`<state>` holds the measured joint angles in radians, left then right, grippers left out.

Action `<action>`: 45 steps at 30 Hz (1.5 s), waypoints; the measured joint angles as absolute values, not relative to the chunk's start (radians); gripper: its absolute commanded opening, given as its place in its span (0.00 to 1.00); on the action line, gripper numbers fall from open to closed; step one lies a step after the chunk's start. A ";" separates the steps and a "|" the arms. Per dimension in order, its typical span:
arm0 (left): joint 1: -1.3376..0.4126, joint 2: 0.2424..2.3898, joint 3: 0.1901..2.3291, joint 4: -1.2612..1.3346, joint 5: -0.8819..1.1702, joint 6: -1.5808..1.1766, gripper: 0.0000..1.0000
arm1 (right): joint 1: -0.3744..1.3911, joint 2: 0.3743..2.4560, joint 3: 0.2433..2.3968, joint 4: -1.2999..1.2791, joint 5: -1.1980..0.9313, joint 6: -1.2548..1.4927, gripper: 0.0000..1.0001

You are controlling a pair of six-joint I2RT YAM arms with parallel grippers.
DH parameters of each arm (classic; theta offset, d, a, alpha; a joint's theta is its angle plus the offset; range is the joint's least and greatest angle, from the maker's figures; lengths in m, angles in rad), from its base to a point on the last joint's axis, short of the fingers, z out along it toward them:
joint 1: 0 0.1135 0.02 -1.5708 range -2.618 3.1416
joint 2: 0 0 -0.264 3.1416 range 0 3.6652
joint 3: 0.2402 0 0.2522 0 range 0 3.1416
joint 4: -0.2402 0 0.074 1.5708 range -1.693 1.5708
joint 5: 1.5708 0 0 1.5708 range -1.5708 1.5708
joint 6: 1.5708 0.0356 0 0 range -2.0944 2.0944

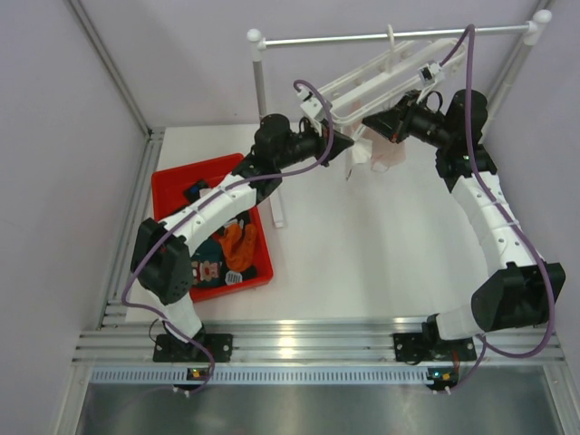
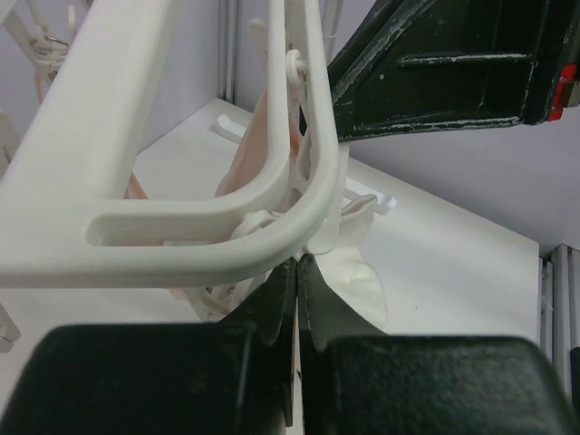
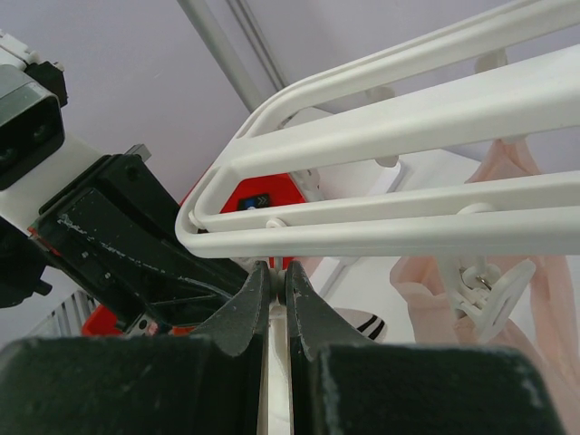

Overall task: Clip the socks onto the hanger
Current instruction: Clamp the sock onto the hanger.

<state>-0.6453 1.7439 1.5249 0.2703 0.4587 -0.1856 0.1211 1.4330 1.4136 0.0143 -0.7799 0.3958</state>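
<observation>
Past the ribbed aluminium front edge (image 1: 299, 340), plain white tabletop (image 1: 362, 254) with mixed-colour socks (image 1: 231, 249) heaped in a red plastic tray (image 1: 181, 177) at left, then left gripper (image 1: 340, 145) and right gripper (image 1: 385, 127), both with jaws pinched together, just under the tilted white plastic grid hanger (image 1: 390, 77) hooked on the metal rail (image 1: 317, 39), lilac walls (image 1: 181, 54) behind.

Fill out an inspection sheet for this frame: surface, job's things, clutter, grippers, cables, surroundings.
Surface: white table, red tray on its left side.
Job's things: white hanger hangs tilted from the metal rail; pale sock dangles under it; orange sock and teal sock lie in the tray.
Clutter: nothing seen.
Grippers: left gripper shut just under the hanger's corner; right gripper shut on a thin white piece, clip or sock unclear.
Cables: purple cables run along both arms, looping up beside the hanger.
Surroundings: lilac walls, aluminium frame at the near edge.
</observation>
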 measured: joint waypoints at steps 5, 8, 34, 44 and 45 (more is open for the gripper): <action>-0.645 1.748 1.535 0.269 0.455 -0.185 0.00 | 0.121 1.433 1.414 0.017 -0.780 0.396 0.00; -0.645 1.756 1.541 0.270 0.451 -0.186 0.00 | 0.121 1.432 1.414 0.017 -0.780 0.396 0.00; -0.645 1.750 1.528 0.307 0.459 -0.213 0.36 | 0.109 1.432 1.414 -0.008 -0.792 0.403 0.45; -0.644 1.597 1.324 0.312 0.455 -0.155 0.44 | 0.070 1.432 1.414 -0.008 -0.800 0.413 0.45; -0.644 1.583 1.309 0.313 0.455 -0.143 0.45 | 0.068 1.432 1.414 -0.008 -0.801 0.413 0.46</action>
<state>-0.6441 1.5826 1.3094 0.3130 0.4545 -0.1429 0.0677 1.4322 1.4136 -0.0078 -0.8013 0.4129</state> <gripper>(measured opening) 0.435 0.455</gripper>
